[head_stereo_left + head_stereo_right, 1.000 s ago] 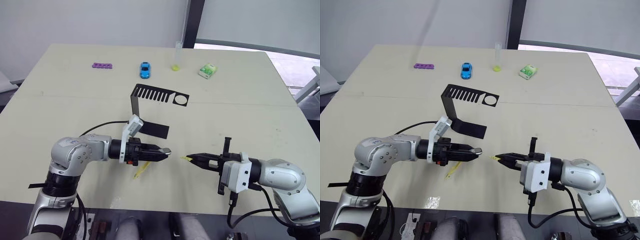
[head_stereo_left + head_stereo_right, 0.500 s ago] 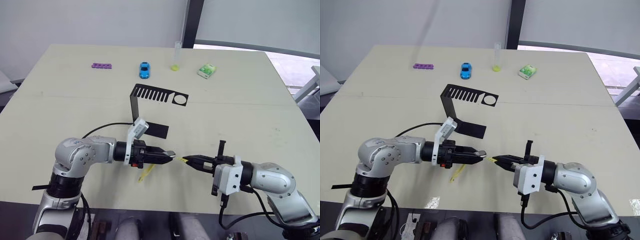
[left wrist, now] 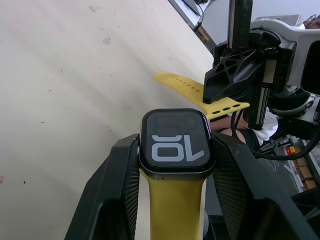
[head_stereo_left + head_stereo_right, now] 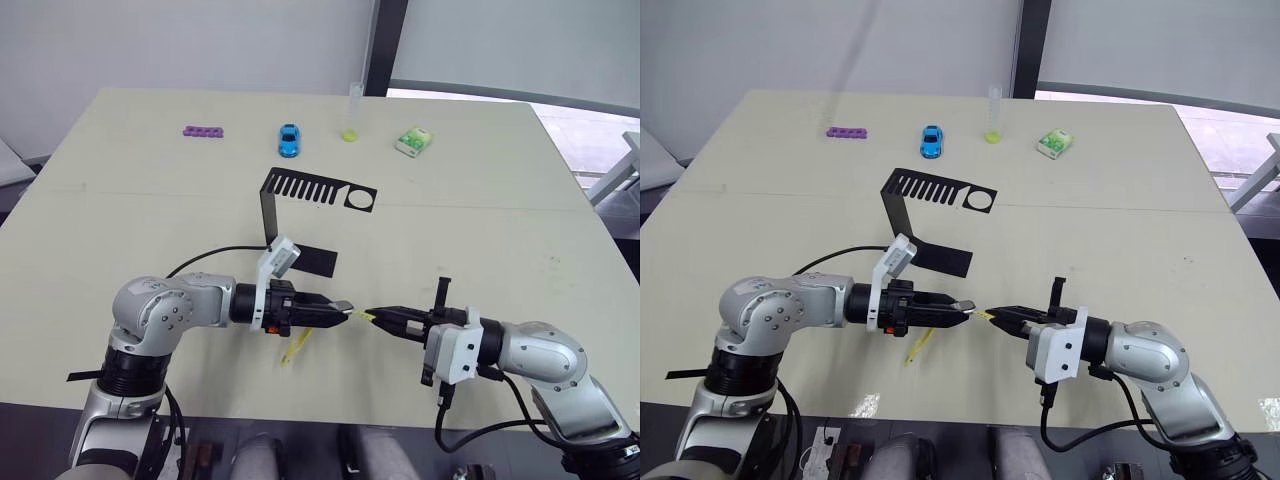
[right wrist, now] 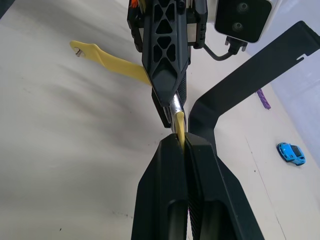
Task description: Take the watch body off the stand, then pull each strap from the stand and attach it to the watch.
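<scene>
My left gripper [image 4: 338,309] is shut on the watch body [image 3: 176,142], a small black case with light digits on its dark screen. One yellow strap [image 4: 293,347] is fixed to the watch and hangs down under my left gripper. My right gripper [image 4: 384,316] is shut on the other yellow strap [image 5: 179,122], edge-on between its fingers. That strap's end reaches the watch's free edge; whether it is seated I cannot tell. Both grippers point tip to tip near the table's front. The black stand [image 4: 318,189] stands behind them with nothing on it.
Along the far side of the table [image 4: 520,230] lie a purple bar [image 4: 204,131], a blue toy car [image 4: 289,139], a tube with a yellow-green base [image 4: 353,112] and a green-white packet [image 4: 415,141]. The table's front edge runs just below both arms.
My left gripper moved right with the watch, then held. My right gripper carried its strap left, closing the gap until the strap's end reached the watch.
</scene>
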{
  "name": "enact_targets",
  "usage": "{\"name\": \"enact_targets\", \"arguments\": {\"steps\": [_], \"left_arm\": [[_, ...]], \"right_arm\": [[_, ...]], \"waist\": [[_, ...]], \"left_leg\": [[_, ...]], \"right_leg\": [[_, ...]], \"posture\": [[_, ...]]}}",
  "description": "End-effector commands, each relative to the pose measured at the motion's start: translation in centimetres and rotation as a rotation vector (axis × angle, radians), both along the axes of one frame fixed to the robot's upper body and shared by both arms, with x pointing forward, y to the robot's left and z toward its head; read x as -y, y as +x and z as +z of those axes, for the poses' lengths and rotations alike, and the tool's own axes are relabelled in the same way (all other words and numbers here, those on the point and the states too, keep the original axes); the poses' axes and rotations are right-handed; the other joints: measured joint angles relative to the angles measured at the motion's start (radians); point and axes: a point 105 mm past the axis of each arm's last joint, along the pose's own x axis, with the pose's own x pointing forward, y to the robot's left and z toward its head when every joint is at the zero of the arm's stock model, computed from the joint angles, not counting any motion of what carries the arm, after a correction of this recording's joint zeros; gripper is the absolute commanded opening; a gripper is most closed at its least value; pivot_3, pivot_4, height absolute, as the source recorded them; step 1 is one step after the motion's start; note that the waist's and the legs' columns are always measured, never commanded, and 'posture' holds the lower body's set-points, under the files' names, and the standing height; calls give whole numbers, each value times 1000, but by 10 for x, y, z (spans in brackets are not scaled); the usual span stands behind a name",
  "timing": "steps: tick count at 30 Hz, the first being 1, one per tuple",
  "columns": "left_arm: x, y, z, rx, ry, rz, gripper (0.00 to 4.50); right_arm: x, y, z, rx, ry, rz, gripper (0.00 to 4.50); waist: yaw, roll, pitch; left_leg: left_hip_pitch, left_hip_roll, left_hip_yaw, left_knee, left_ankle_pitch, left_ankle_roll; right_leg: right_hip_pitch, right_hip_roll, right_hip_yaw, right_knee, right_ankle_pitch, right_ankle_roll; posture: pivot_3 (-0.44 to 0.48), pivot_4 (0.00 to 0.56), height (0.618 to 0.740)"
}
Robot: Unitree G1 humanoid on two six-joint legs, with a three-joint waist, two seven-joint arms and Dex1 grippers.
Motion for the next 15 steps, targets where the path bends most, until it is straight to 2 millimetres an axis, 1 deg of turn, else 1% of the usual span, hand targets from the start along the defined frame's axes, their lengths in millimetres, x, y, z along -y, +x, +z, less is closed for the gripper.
{"name": "enact_targets", "arguments": {"steps": [1, 15], "left_arm": [[2, -3, 11, 36, -41, -19, 1596], [4, -2, 11, 32, -59, -14, 1596]], "right_arm": [[-4, -1, 8, 44, 27, 15, 0], [-6, 0, 6, 44, 29, 20, 0]], "waist": [[0, 0, 0], [0, 0, 0]], "left_leg": [[0, 0, 0, 0, 0, 0], [0, 0, 0, 0, 0, 0]], "right_leg": [[0, 0, 0, 0, 0, 0], [0, 0, 0, 0, 0, 0]], "posture": [[0, 150, 740], [0, 150, 740]]}}
